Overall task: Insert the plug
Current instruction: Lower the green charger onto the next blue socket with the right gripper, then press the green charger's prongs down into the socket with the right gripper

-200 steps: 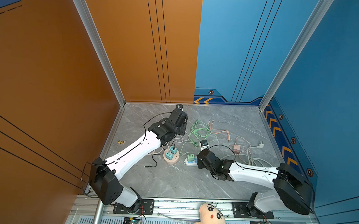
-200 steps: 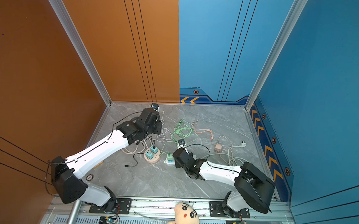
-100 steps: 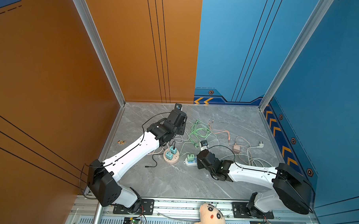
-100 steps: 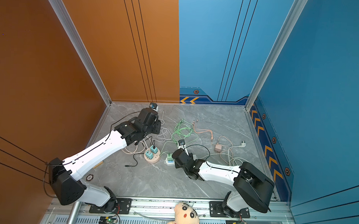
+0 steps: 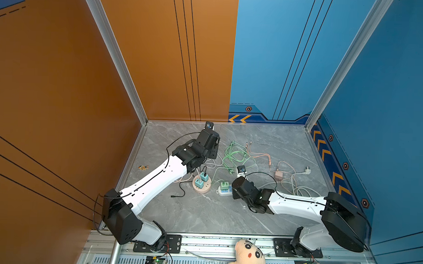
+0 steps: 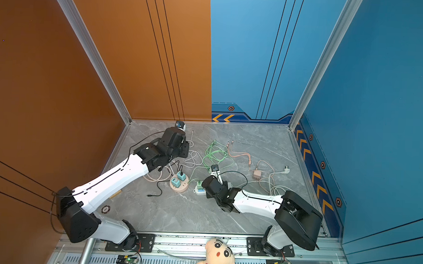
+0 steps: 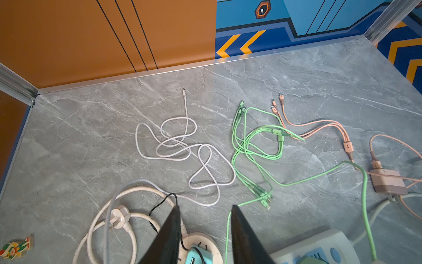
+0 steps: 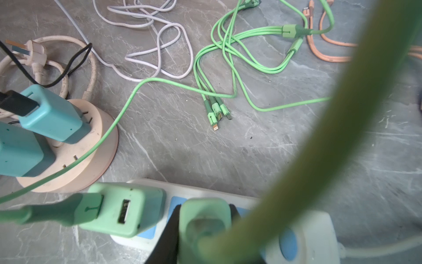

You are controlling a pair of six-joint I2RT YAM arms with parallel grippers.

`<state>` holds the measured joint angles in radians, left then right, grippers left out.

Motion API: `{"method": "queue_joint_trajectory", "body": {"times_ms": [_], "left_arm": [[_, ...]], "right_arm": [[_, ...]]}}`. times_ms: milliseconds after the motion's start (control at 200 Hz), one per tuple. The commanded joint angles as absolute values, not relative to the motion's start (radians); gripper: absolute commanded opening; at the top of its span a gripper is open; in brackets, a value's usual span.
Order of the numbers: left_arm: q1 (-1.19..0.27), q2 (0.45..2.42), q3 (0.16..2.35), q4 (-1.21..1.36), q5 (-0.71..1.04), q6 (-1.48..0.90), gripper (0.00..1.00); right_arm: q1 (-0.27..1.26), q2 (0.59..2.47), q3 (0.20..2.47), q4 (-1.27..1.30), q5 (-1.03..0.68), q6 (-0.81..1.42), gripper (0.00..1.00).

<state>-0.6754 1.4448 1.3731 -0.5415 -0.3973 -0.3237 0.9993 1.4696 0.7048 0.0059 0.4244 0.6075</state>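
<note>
grey marble tabletop (image 5: 202,217), pretty cluttered | right gripper (image 8: 203,237) pinched the green plug (image 8: 205,212) upright, directly over the white power strip (image 8: 315,230), beside a seated green charger (image 8: 127,210) | left gripper (image 7: 204,206) hung spread, empty, over by the round socket (image 5: 203,190) | looked like a straight-down push

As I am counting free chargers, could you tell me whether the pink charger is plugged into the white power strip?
No, the pink charger lies loose with bare prongs, apart from the white power strip.
</note>
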Motion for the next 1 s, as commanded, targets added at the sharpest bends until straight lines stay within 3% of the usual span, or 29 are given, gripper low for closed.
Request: {"method": "queue_joint_trajectory", "body": {"times_ms": [0, 996], "left_arm": [[-0.676, 1.419, 1.352, -0.546, -0.419, -0.337, 0.38], [-0.678, 1.346, 1.322, -0.546, -0.446, -0.339, 0.38]], "right_arm": [[1.011, 1.498, 0.736, -0.060, 0.456, 0.633, 0.00], [1.034, 1.546, 0.784, -0.153, 0.491, 0.681, 0.00]]}}
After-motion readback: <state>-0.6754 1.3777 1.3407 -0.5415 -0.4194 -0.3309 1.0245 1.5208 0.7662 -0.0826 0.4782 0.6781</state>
